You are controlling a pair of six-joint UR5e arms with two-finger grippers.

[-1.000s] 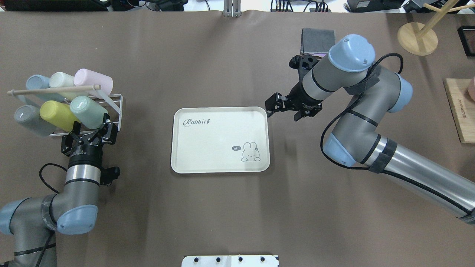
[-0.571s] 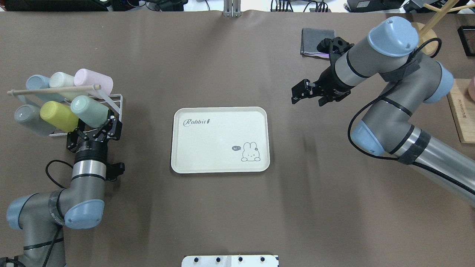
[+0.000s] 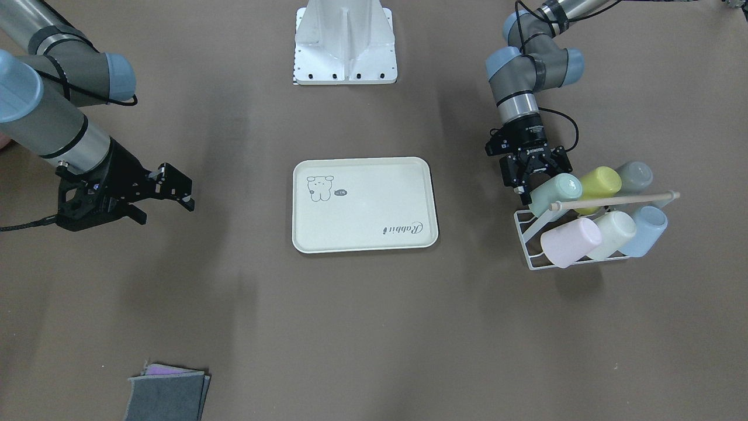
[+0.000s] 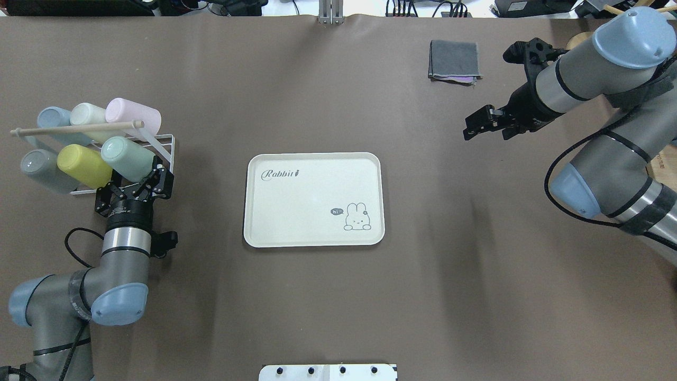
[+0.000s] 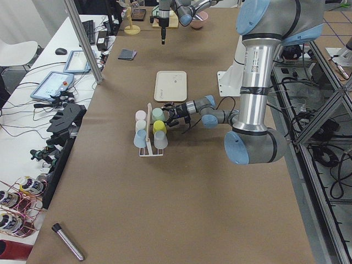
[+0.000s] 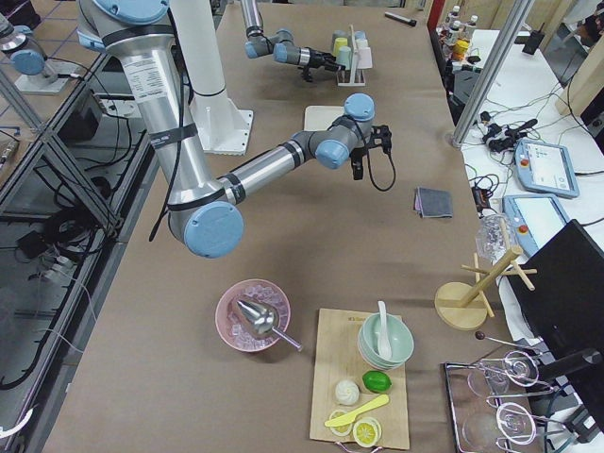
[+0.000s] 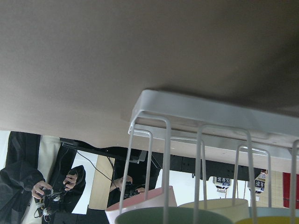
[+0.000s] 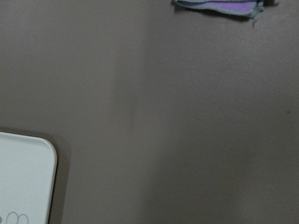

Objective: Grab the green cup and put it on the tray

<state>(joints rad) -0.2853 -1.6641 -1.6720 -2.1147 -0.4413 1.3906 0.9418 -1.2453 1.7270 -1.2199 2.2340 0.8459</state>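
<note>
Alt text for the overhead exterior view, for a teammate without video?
The open left gripper is at the near end of the green cup, which lies tilted in a white wire rack among five other cups. The tray sits bare at centre; the open right gripper hovers at far right, near a grey cloth.

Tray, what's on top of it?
Nothing lies on the tray; only its printed bunny shows. The green cup sits in the rack. What is under the tray is covered.

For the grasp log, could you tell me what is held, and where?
Nothing yet: the left gripper is open at the green cup; the right gripper is open and empty.
</note>
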